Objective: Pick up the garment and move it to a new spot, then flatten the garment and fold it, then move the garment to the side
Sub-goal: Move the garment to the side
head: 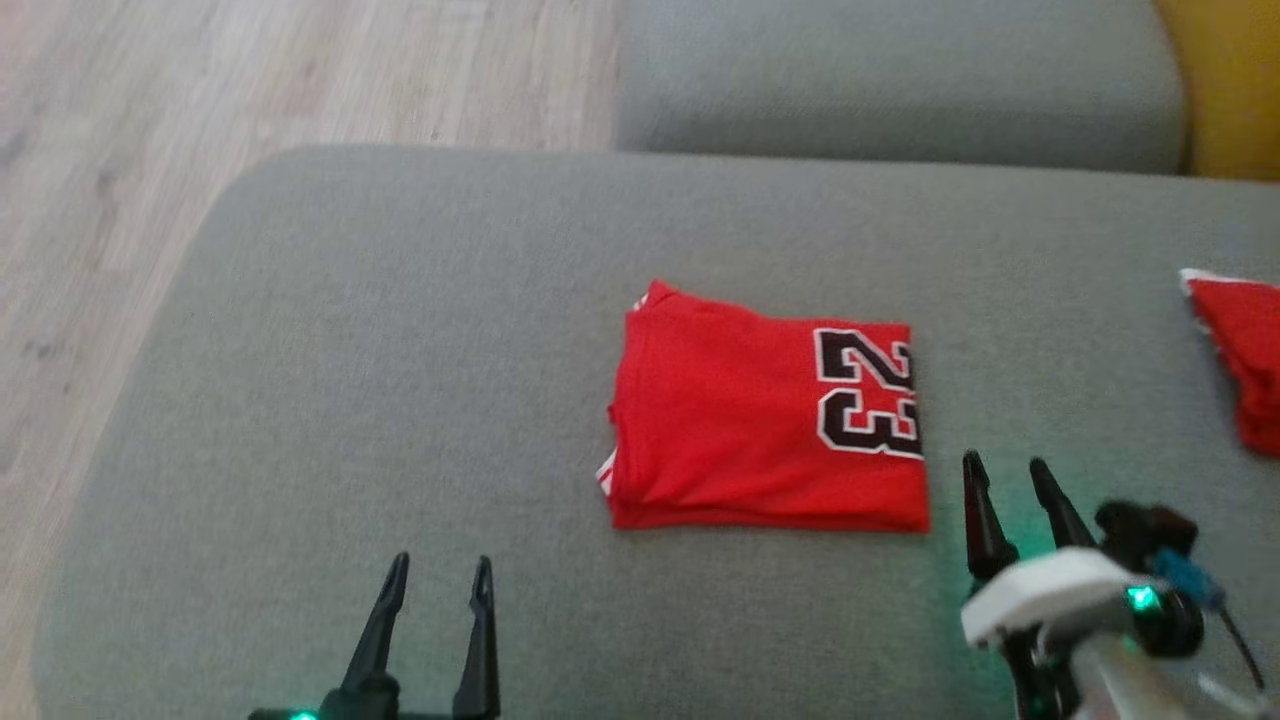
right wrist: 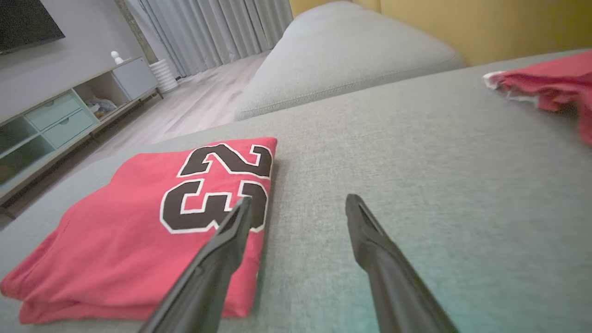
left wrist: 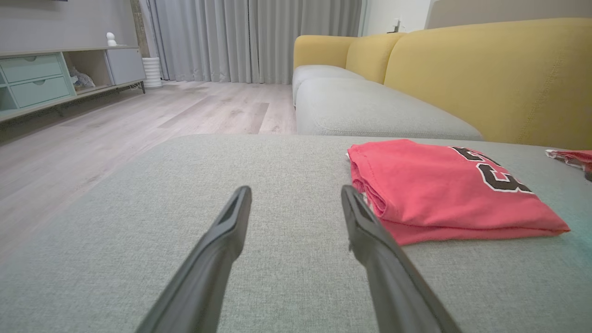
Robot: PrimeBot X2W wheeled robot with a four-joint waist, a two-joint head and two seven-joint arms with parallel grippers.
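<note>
At the lower left of the head view, the left hand [head: 442, 562] is seen with its two fingers spread apart and nothing held between them. It is poised over bare grey fabric, and the garment [head: 740, 430] is found ahead of it and to its right, clearly apart from it. In the left wrist view the same hand [left wrist: 296, 189] is shown with the garment [left wrist: 439, 185] just right of its right finger.

The garment, a red jersey folded into a flat stack, is laid near the middle of the sofa seat [head: 400, 350]. The right hand [head: 1003, 462] is held just off the garment's near right corner, its fingers also parted and empty. In the right wrist view this hand [right wrist: 299, 199] is seen with the garment [right wrist: 129, 231] to its left; whether the left finger touches the cloth cannot be told. A second red cloth [head: 1245, 350] is seen at the far right edge.

The garment's long axis is set left to right in the head view. The black number 23 is carried at its right end, and the stacked layers are exposed along its left and near edges.

The seat is covered in grey weave. Beyond it a second grey cushion [head: 900, 80], yellow backrests [left wrist: 485, 78], a pale wood floor [head: 200, 100], grey curtains [left wrist: 231, 37] and a low cabinet [left wrist: 37, 78] are seen.
</note>
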